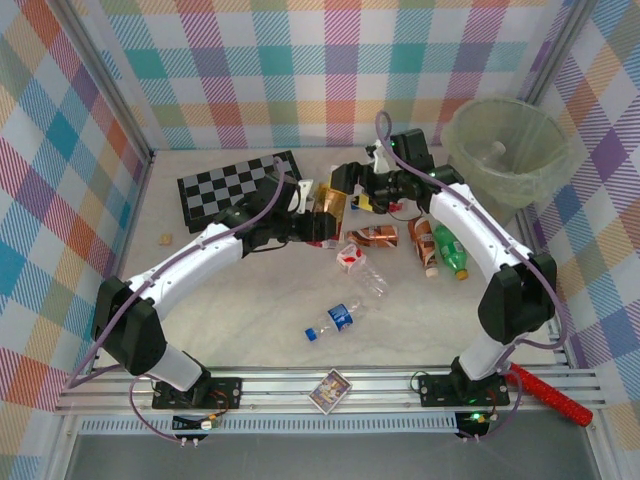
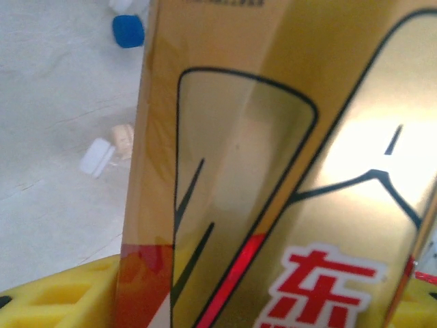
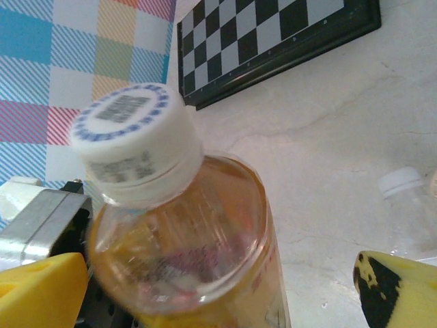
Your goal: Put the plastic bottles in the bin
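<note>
Gold-labelled bottle (image 1: 328,212) is clamped mid-body in the left end effector (image 1: 320,224), raised over the middle of the bench (image 1: 240,320). The right end effector (image 1: 352,188) stands fully open astride the bottle's shoulder, below the white cap (image 3: 130,137), gripping nothing. Judged step: transfer to the right arm. Close the right jaws squarely under the cap before the left releases. Then lift over the rim of the bin (image 1: 525,165) in the far right corner. Loose bottles (image 1: 425,245) lie under that path, and the side wall stands close beyond.

My pale table (image 1: 260,310) carries the chequered board (image 1: 235,185) and the bin (image 1: 505,145). A clear bottle (image 1: 335,320) and a green bottle (image 1: 452,252) lie on it.
</note>
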`<move>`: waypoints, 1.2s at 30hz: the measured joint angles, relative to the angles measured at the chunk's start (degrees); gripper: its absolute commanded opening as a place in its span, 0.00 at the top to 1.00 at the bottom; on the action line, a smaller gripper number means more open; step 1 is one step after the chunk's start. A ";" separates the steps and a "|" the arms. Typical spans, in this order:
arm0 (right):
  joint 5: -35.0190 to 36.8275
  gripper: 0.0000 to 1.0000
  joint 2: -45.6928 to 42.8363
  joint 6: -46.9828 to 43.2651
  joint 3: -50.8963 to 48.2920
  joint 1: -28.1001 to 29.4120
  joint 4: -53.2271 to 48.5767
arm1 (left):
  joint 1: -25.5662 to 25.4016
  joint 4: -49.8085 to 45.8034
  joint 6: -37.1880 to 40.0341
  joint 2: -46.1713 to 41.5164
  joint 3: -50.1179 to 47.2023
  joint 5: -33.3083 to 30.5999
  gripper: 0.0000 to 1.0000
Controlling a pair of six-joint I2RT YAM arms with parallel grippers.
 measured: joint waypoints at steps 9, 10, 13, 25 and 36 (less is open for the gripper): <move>-2.49 0.27 0.33 -0.07 -0.04 0.09 2.16 | 0.20 4.42 -2.78 0.66 0.00 5.62 0.44; -2.40 0.29 0.33 -0.24 -0.07 0.09 2.23 | 0.20 4.42 -2.86 0.81 0.00 5.81 0.44; -2.03 0.36 0.35 -0.68 -0.11 0.09 2.12 | 0.20 4.48 -3.06 0.92 -0.11 6.12 0.40; 2.36 0.42 0.81 -3.52 1.62 -0.92 -2.29 | 0.20 7.98 -2.54 0.63 -0.76 7.41 0.00; 11.98 0.43 0.39 -12.76 16.26 -12.85 -12.20 | 0.20 8.83 -1.88 -2.89 -1.64 7.61 0.00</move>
